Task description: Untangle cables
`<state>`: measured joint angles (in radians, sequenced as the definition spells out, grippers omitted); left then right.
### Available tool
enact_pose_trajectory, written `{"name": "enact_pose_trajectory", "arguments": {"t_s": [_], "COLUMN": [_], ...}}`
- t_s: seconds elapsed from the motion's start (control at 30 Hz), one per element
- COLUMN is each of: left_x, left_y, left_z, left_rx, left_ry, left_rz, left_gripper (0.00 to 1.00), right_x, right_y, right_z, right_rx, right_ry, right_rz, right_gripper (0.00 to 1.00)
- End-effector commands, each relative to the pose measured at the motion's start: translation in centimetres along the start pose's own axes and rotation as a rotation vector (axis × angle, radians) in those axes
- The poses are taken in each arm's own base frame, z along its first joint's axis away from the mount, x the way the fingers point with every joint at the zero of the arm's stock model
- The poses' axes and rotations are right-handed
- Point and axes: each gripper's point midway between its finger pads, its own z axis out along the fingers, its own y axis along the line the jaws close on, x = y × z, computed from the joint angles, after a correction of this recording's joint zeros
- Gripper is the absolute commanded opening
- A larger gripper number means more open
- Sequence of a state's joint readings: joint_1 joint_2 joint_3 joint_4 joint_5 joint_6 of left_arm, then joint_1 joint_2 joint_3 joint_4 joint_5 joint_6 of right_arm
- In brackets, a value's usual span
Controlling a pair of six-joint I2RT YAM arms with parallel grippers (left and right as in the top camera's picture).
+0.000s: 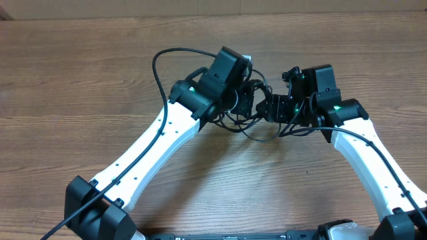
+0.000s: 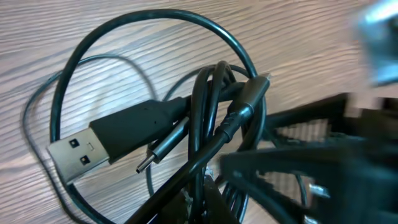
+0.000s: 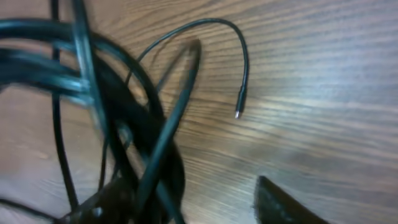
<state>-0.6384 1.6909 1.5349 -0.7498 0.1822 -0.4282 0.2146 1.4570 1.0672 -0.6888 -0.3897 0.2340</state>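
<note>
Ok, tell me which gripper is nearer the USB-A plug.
Left. The USB-A plug lies just ahead of the left gripper; the right gripper sits across the cables, plug outside its view.

cables (image 3: 106, 106): black cords bundled over the left half of the frame, crossing one another and blurred; the strands run down to the lower left edge.
thin cord (image 3: 205, 23): rises out of the bundle, arcs across the upper middle and bends down to the right.
plug tip (image 3: 237, 114): small metal end of the thin cord, right of centre, over bare wood.
desk (image 3: 323, 74): brown wood grain, filling the right half.
end effector finger (image 3: 283, 204): dark wedge at the lower right edge, apart from the bundle, with bare desk between them.
</note>
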Motion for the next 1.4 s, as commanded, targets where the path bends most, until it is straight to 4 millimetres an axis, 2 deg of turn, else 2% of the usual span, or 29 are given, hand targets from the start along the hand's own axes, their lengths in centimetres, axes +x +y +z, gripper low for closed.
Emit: {"name": "enact_pose_trajectory", "arguments": {"t_s": [0.0,0.07,0.13,0.3,0.43,0.57,0.67,0.73,0.83,0.9,0.93,1.03,1.1,1.13,1.23,1.33,1.37], "left_x": [-1.0,-0.8,-0.5,-0.4,-0.8,-1.5,-1.7,-1.7,-1.7,-1.6,-1.5,-1.3,-1.0,-0.9,-0.9,-1.2,-1.3], "left_y": [-2.6,-2.1,-0.3,7.7,11.2,13.3,14.6,14.6,14.0,13.0,12.2,9.6,8.0,7.3,5.2,3.8,3.8], "left_z": [-2.4,-2.3,-2.2,-3.5,-4.5,-5.3,-5.7,-5.8,-5.6,-5.3,-5.2,-4.9,-5.0,-5.1,-5.5,-5.8,-5.8], "left_rx": [0.138,0.114,0.035,-0.284,-0.318,-0.298,-0.311,-0.294,-0.257,-0.206,-0.166,-0.016,0.072,0.114,0.242,0.322,0.319], "left_ry": [-0.027,-0.02,-0.012,-0.026,-0.023,-0.034,-0.042,-0.041,-0.031,-0.013,0.0,0.04,0.061,0.069,0.074,0.064,0.058], "left_rz": [0.035,0.029,0.011,-0.14,-0.239,-0.308,-0.336,-0.345,-0.333,-0.304,-0.289,-0.213,-0.166,-0.14,-0.057,-0.013,-0.01], "left_gripper": [0.04,0.04,0.04,0.04,0.04,0.04,0.04,0.04,0.04,0.04,0.04,0.04,0.08,0.14,0.41,0.56,0.57], "right_x": [-1.1,-1.3,-1.6,-2.1,-2.5,-2.4,-1.9,-1.6,-0.6,-0.1,0.0,-0.6,-0.9,-1.0,-1.2,-1.2,-1.2], "right_y": [0.2,0.2,-0.4,-4.3,-6.1,-5.1,-3.1,-1.4,2.9,5.2,5.7,4.3,3.0,2.4,1.2,1.1,1.1], "right_z": [0.2,0.3,0.2,-0.6,-1.4,-1.3,-1.1,-1.2,-2.0,-2.9,-3.2,-2.4,-1.9,-1.7,-1.4,-1.4,-1.4], "right_rx": [-0.013,-0.014,0.018,0.178,0.203,0.126,0.011,-0.085,-0.334,-0.478,-0.507,-0.412,-0.33,-0.291,-0.222,-0.215,-0.215], "right_ry": [-0.012,-0.017,-0.033,-0.077,-0.095,-0.071,-0.031,-0.008,0.032,0.042,0.041,0.031,0.025,0.02,0.01,0.008,0.01], "right_rz": [0.003,0.001,0.022,0.188,0.252,0.226,0.112,0.044,-0.088,-0.154,-0.161,-0.106,-0.061,-0.048,-0.045,-0.045,-0.044], "right_gripper": [0.33,0.13,0.05,0.04,0.04,0.04,0.04,0.04,0.04,0.04,0.05,0.08,0.18,0.23,0.26,0.25,0.25]}}
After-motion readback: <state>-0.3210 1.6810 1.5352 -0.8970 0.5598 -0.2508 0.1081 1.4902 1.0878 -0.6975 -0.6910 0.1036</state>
